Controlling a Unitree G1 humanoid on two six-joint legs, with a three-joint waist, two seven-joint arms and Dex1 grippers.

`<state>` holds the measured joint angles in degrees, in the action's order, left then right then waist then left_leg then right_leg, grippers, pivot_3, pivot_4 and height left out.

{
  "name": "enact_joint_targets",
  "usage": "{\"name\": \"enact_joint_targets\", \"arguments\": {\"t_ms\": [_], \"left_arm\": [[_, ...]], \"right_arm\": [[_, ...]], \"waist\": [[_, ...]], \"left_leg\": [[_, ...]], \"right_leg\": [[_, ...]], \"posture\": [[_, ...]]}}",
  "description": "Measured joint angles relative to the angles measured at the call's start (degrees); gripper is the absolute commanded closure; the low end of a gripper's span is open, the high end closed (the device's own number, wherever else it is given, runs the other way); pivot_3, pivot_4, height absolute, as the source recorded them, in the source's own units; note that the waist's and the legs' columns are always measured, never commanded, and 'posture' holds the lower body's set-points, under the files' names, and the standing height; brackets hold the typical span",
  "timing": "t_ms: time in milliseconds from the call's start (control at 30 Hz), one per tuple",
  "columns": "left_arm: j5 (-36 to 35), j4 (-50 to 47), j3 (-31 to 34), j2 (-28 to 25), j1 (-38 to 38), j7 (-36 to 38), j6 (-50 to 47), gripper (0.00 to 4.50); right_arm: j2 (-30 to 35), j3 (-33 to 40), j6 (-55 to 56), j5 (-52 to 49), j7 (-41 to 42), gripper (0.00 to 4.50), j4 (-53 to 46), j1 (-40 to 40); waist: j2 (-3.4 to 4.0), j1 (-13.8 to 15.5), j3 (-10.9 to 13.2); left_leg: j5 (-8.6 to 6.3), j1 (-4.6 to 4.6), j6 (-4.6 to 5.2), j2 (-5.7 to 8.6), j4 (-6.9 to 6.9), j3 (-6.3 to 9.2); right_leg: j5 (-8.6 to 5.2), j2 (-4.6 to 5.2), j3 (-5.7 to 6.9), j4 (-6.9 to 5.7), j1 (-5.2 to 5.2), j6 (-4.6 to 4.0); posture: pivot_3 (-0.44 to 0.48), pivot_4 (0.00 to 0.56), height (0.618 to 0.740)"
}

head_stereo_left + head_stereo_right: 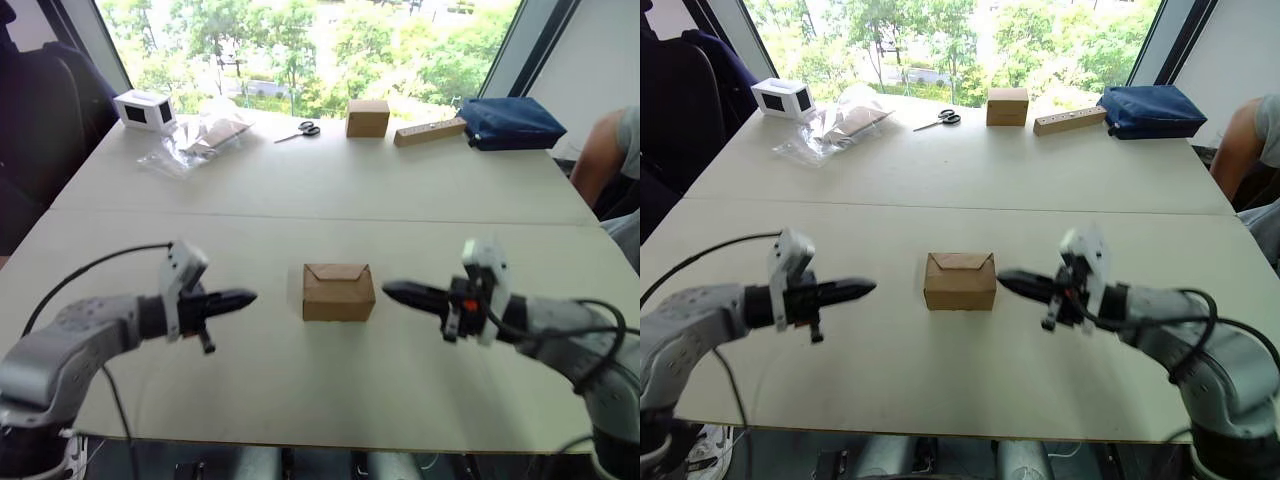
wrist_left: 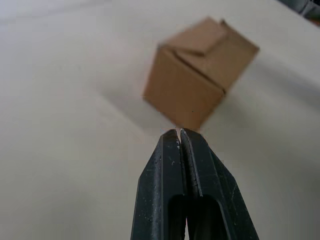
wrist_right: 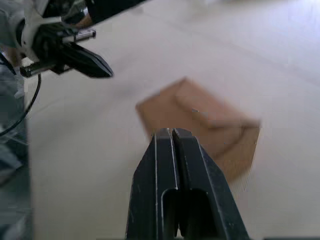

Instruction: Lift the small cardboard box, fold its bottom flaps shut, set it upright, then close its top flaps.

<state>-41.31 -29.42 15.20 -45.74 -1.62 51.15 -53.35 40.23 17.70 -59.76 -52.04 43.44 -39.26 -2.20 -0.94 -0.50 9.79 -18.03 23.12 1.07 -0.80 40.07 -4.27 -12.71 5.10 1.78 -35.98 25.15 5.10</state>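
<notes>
The small cardboard box (image 1: 338, 293) sits upright, seemingly long axis crosswise, between clenched left gripper (image 1: 248, 297) and right gripper (image 1: 391, 290)

Small cardboard box (image 1: 960, 282) sits upright on the worktop (image 1: 960, 180), top flaps (image 1: 961, 262) folded shut in a V seam. Left tool (image 1: 862, 288) and right tool (image 1: 1006, 279) point at it from either side, both apart from it; fingers look pressed together, hard to be sure. Far edge: white box (image 1: 783, 98), plastic bag (image 1: 835, 125), scissors (image 1: 939, 119), squarer brown box (image 1: 1007, 106), long tan box (image 1: 1070, 121), blue bag (image 1: 1152, 110).
</notes>
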Motion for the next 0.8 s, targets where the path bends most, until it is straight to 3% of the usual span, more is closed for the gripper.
{"name": "enact_joint_targets", "arguments": {"t_ms": [133,300,800], "left_arm": [[-1.1,-3.4,2.4,-3.4,6.7,2.8,1.1,4.43],[2.2,-4.6,0.4,-4.1,15.3,5.3,6.7,4.43],[0.2,-2.9,-0.3,-3.6,16.0,5.0,7.3,4.43]], "right_arm": [[4.8,2.0,-1.7,-3.2,2.0,4.5,-1.6,8.0],[8.5,0.8,2.8,1.5,3.9,4.5,-1.5,13.6],[10.3,-2.2,8.0,5.8,5.1,4.5,-0.9,15.6]], "waist": [[0.01,0.0,0.0],[0.02,0.0,0.0],[0.01,1.2,0.0]], "left_leg": [[-0.02,-0.47,-0.01,-0.03,-0.1,-0.02],[-0.05,-0.65,0.02,-0.06,-0.37,-0.09],[-0.05,-0.65,0.03,-0.07,-0.36,-0.09]], "right_leg": [[-0.12,-0.02,0.01,0.16,-0.41,-0.19],[-0.14,-0.05,0.0,0.56,-0.58,-0.21],[-0.14,-0.04,0.0,0.57,-0.58,-0.21]], "posture": [[0.0,0.15,0.74],[0.0,0.15,0.74],[0.0,0.15,0.74]]}}
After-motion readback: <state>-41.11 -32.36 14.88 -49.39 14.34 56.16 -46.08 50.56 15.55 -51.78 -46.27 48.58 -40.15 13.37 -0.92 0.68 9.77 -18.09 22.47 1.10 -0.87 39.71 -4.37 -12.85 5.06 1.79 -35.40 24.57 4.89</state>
